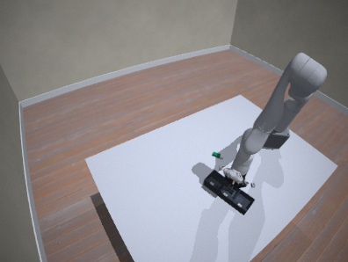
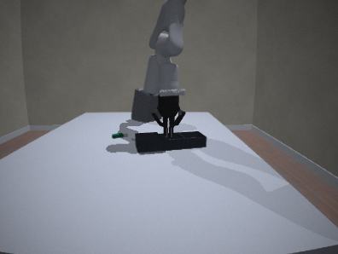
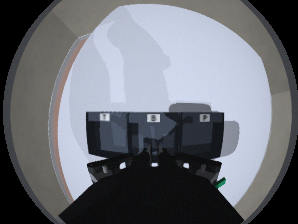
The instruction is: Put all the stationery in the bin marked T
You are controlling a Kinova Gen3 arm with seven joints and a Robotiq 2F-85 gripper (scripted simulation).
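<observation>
Exterior view, nearest first: the white table (image 2: 85, 196) takes up the foreground. Mid-table lies a black row of three joined bins (image 2: 189, 141), long side toward the camera, flat on the surface. The gripper (image 2: 170, 132) hangs straight down over the middle of the row, fingertips at rim level. Its jaws are drawn in narrow, almost touching, and nothing shows between them. At 10 o'clock from the row, just apart from its left end, a small green object (image 2: 118, 135) lies on the table. It is too small to name its kind. Behind, at 12 o'clock, the grey arm base (image 2: 137, 106) sits at the far table edge, with the arm rising out of frame. Top view: the row of bins (image 1: 213, 184) runs diagonally. The gripper (image 1: 232, 177) is over it, with an orange speck (image 1: 230, 180) beside the fingertips. I cannot tell what the speck is or whether it touches them. The green object (image 1: 216, 154) lies at 11 o'clock from the bins. A tiny pale item (image 1: 252, 185) rests on the table at 3 o'clock from the gripper, just beside the row. Wrist view: three bin compartments (image 3: 107, 137) each carry a small label on the top edge. The letters are readable, so I can pick out the T bin, on the left.
</observation>
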